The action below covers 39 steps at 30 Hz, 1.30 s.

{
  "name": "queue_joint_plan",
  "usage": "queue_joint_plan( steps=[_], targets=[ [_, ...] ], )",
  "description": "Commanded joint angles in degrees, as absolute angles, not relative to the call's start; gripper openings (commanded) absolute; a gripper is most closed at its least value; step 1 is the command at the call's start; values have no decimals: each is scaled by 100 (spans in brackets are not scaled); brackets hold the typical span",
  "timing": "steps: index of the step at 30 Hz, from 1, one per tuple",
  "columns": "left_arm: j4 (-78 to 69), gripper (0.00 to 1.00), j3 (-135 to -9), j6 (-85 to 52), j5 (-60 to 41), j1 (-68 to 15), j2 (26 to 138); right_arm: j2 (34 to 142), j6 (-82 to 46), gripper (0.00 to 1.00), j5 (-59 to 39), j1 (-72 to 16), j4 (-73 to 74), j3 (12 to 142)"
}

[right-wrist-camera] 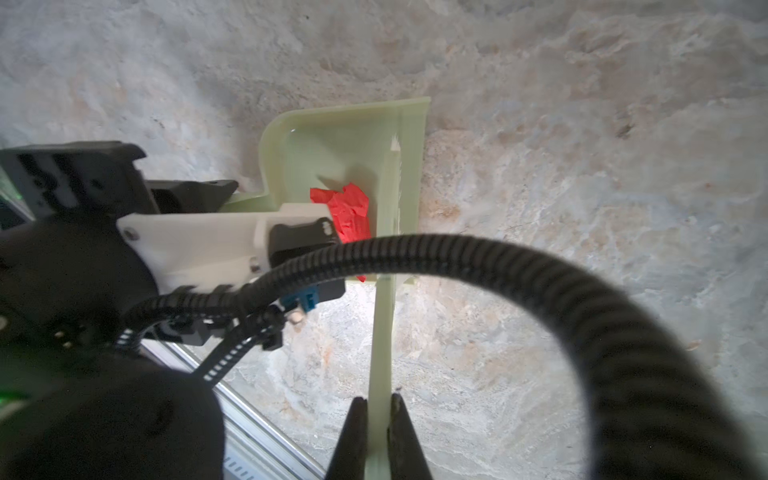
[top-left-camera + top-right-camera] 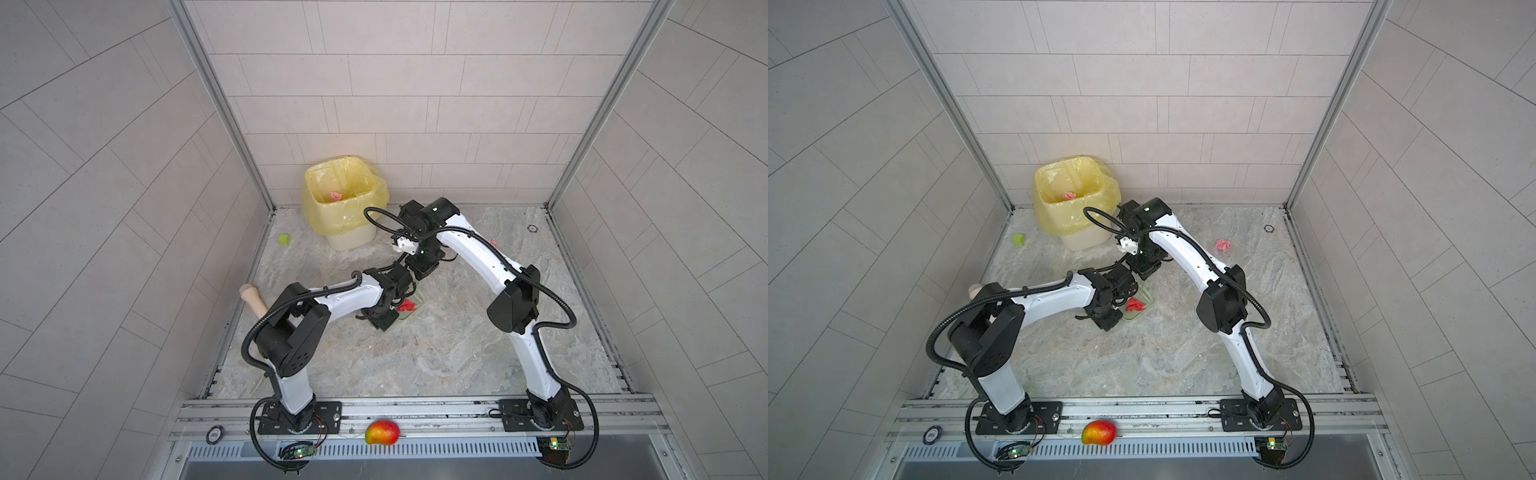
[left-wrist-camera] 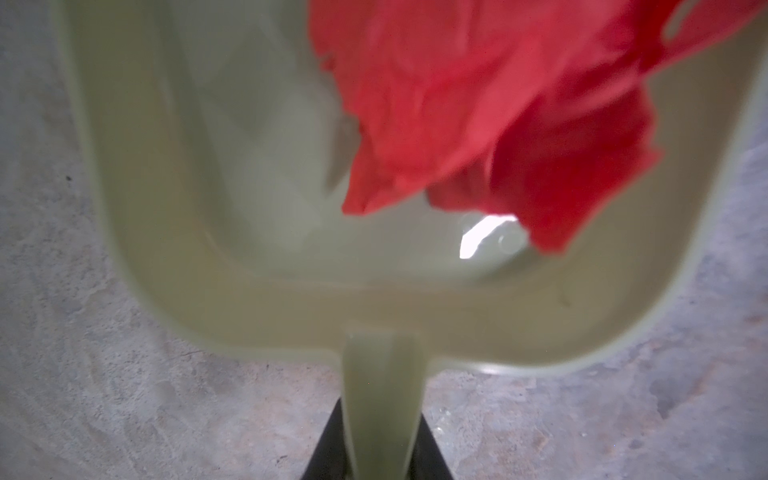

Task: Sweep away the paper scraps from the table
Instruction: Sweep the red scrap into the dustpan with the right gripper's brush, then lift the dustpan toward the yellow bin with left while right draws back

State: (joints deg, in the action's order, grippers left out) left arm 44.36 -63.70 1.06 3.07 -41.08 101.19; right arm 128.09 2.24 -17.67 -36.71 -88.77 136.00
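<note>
Right gripper (image 1: 378, 432) clamps sweeper strip (image 1: 383, 299); left gripper (image 3: 380, 449) clamps dustpan (image 3: 208, 274) handle; red paper scraps (image 2: 406, 307), frame centre, lie crumpled inside, axis indeterminate.

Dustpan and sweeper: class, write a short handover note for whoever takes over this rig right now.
Left gripper: shut on the dustpan handle, pan at mid-table.
Right gripper: shut on the sweeper handle, blade at the pan's mouth.
Done: red paper lies in the pan; a pink wad is in the bin.
Left: a loose pink scrap on the table, far right side; then empty the pan into the bin.
</note>
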Motion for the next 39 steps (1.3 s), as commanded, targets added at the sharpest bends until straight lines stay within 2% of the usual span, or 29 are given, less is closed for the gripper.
queue_joint_plan(
  steps=[1,7,15,22,30,39],
  targets=[
    [4413,0,-6346,70,347,-4140,10134,12391,123,0,-2096,-3706,-8819,13357],
    [4357,0,-6269,51,292,-4139,10023,12103,-10,0,-1597,-3454,-8742,13137],
    [4119,0,-6119,42,220,-4135,9650,11436,-144,0,-1405,-2993,-8315,12414],
    [4169,0,-6149,11,272,-4139,9143,10454,-431,0,-1845,-2558,-7339,10834],
    [4992,0,-6832,-83,582,-4129,8524,9274,-576,0,-2446,-1962,-6747,9228],
    [6207,0,-8005,-307,1203,-3870,8175,8472,-553,0,-2915,-1522,-6627,8303]
  ],
)
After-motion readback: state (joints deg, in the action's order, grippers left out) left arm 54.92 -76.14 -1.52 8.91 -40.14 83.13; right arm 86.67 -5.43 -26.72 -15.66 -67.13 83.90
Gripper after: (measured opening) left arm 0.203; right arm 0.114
